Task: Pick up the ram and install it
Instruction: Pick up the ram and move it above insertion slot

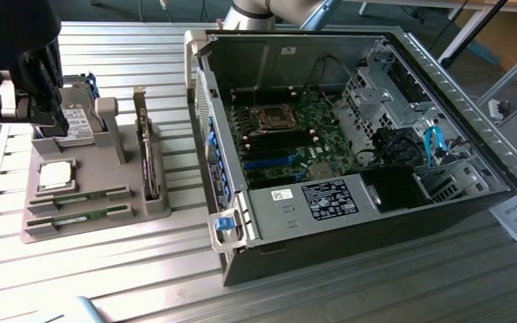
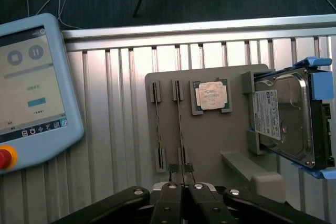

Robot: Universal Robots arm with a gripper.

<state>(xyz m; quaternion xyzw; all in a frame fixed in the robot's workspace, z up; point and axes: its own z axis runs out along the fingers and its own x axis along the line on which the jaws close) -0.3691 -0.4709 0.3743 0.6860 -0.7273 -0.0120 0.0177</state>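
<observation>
Two ram sticks stand on edge in the slots of a grey holder tray (image 2: 220, 145). In the wrist view they are thin lines, one ram (image 2: 158, 124) beside the other ram (image 2: 180, 124). In the exterior view both ram sticks (image 1: 79, 199) (image 1: 77, 218) lie at the tray's near end. My gripper (image 2: 182, 184) is shut with nothing between its fingers and hovers above the tray, over the sticks' end. The exterior view has the gripper (image 1: 34, 118) high at that view's left, over the tray's far end.
On the tray are a silver processor chip (image 2: 211, 96), a hard drive (image 2: 283, 119) in a blue bracket and an upright expansion card (image 1: 146, 155). An open computer case (image 1: 438, 74) with its motherboard (image 1: 281, 145) lies at the exterior view's right. A teach pendant (image 2: 31, 87) rests beside the tray.
</observation>
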